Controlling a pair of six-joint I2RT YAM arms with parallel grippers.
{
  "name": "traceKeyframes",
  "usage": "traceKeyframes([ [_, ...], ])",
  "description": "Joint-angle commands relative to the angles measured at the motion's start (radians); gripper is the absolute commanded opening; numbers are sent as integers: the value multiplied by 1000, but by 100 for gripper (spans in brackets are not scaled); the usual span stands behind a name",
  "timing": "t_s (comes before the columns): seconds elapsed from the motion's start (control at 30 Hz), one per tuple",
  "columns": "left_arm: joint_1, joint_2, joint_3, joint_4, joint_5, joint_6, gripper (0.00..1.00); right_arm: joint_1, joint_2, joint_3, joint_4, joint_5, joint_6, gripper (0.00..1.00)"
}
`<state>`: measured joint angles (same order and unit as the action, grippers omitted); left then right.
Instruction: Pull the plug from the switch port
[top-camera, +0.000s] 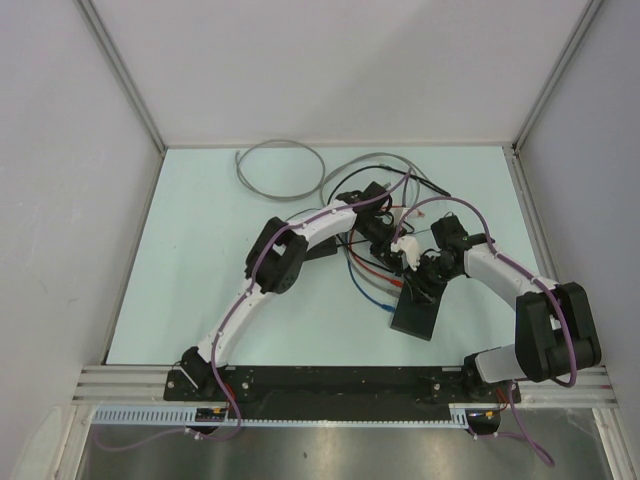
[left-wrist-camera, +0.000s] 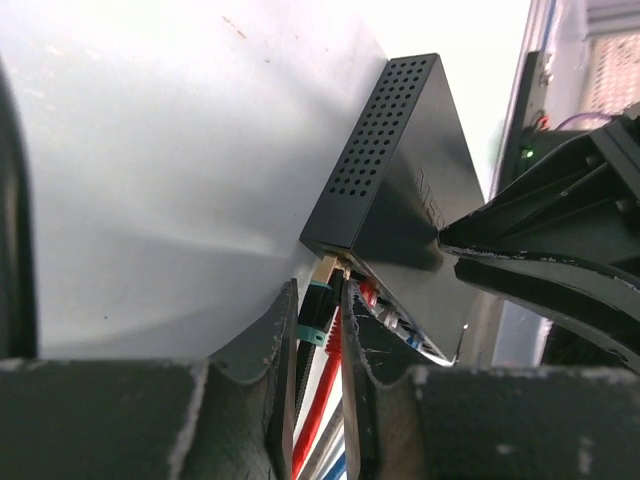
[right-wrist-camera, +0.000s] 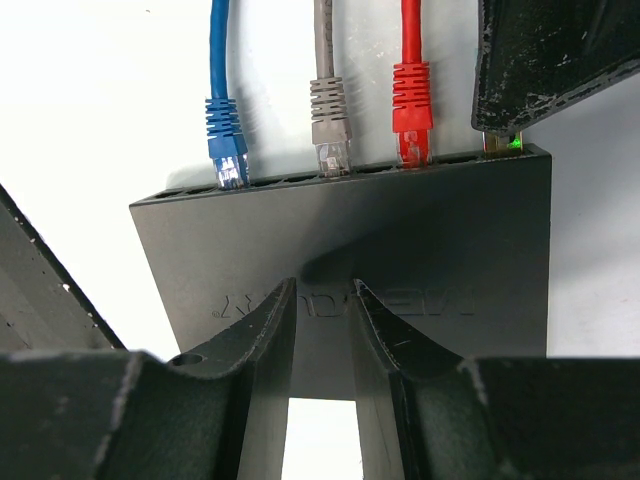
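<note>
The switch (top-camera: 415, 318) is a flat black box lying on the table. In the left wrist view my left gripper (left-wrist-camera: 320, 297) is shut on the black plug (left-wrist-camera: 314, 312), which has a teal band. The plug's tip still sits in the switch port (left-wrist-camera: 334, 262) at the corner of the switch (left-wrist-camera: 400, 180). In the right wrist view my right gripper (right-wrist-camera: 322, 292) rests on the top face of the switch (right-wrist-camera: 450, 230), jaws apart, nothing between them. A left finger (right-wrist-camera: 540, 60) hides the held plug there.
Blue (right-wrist-camera: 225, 130), grey (right-wrist-camera: 328, 115) and red (right-wrist-camera: 411, 110) plugs sit in neighbouring ports. Their red and blue cables (top-camera: 370, 285) lie beside the switch. A grey cable loop (top-camera: 270, 165) lies at the back left. White walls close in both sides.
</note>
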<state>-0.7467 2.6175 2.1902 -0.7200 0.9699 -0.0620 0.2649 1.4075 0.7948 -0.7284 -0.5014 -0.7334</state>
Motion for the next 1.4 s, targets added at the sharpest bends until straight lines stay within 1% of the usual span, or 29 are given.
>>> traceKeyframes([
  [0.0, -2, 62, 11, -124, -250, 133, 0, 14, 30, -57, 21, 46, -23, 33],
  [0.07, -5, 65, -10, -139, -228, 151, 0, 16, 30, -57, 20, 47, -24, 33],
  [0.1, -8, 65, -24, -144, -193, 152, 0, 16, 30, -55, 18, 47, -23, 33],
  [0.2, -13, 70, -52, -150, -175, 156, 0, 14, 28, -57, 23, 50, -23, 33],
  [0.3, 9, 70, -3, -150, -177, 163, 0, 14, 28, -57, 24, 50, -23, 32],
  [0.43, 47, 67, 115, -162, -142, 182, 0, 14, 34, -57, 27, 52, -23, 33],
  [0.47, 53, 62, 115, -154, -137, 185, 0, 16, 33, -57, 29, 52, -23, 33],
  [0.57, 46, 64, 88, -177, -94, 235, 0, 14, 38, -57, 34, 47, -20, 33],
  [0.6, 38, 64, 65, -221, -77, 260, 0, 14, 39, -57, 34, 47, -21, 33],
  [0.63, 32, 67, 53, -248, -42, 315, 0, 16, 38, -57, 37, 52, -24, 33],
  [0.7, 27, 61, 7, -288, -5, 361, 0, 14, 39, -55, 46, 55, -23, 33],
  [0.83, 49, 42, -24, -268, 53, 392, 0, 14, 41, -57, 40, 52, -23, 33],
  [0.97, 56, 49, 51, -279, -31, 426, 0, 14, 48, -57, 43, 54, -27, 33],
  [1.0, 56, 56, 95, -289, -48, 423, 0, 16, 50, -57, 44, 57, -31, 33],
  [1.1, 78, 62, 125, -292, -68, 409, 0, 14, 48, -57, 47, 61, -32, 33],
  [1.17, 75, 64, 112, -309, -109, 427, 0, 13, 48, -57, 41, 58, -34, 33],
  [1.2, 73, 65, 86, -329, -109, 467, 0, 16, 48, -57, 40, 54, -34, 33],
  [1.3, 60, 62, 1, -401, -71, 530, 0, 14, 51, -57, 38, 52, -40, 33],
  [1.37, 56, 61, -29, -435, -68, 545, 0, 14, 51, -57, 44, 52, -40, 33],
])
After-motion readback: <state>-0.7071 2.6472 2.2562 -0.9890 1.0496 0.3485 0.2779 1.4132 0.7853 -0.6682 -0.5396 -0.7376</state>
